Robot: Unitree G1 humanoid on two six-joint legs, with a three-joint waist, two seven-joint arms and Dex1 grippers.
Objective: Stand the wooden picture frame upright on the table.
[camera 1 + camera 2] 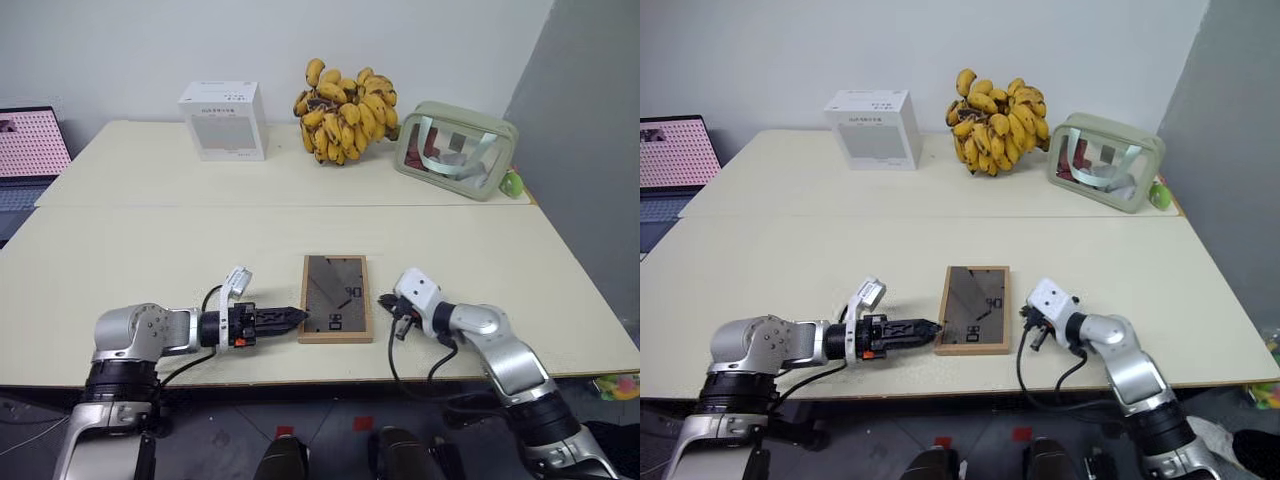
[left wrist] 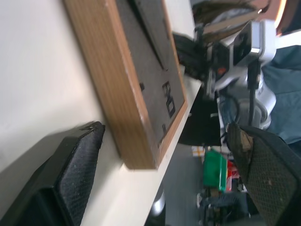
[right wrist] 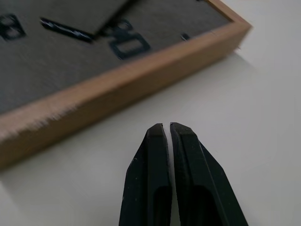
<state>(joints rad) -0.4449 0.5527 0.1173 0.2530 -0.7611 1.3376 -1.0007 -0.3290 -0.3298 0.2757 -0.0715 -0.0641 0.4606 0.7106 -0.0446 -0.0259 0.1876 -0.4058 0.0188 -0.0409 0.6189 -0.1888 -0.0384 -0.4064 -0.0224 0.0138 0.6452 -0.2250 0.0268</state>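
The wooden picture frame (image 1: 335, 297) lies flat on the table (image 1: 150, 250) near its front edge. Its dark back and easel stand face up. My left gripper (image 1: 295, 318) reaches in from the left, level with the frame's near left corner. In the left wrist view it is open (image 2: 167, 129): one finger (image 2: 80, 160) rests on the table just beside the wood border, the other (image 2: 263, 174) stands far apart. My right gripper (image 1: 388, 303) is shut with nothing in it, just off the frame's right edge; its closed tips (image 3: 167, 127) point at the border (image 3: 117, 89) with a small gap.
At the back of the table stand a white box (image 1: 222, 120), a bunch of bananas (image 1: 345, 110) and a clear pouch (image 1: 455, 150). A laptop (image 1: 30, 150) sits off the table's left side. The table's front edge runs just below the frame.
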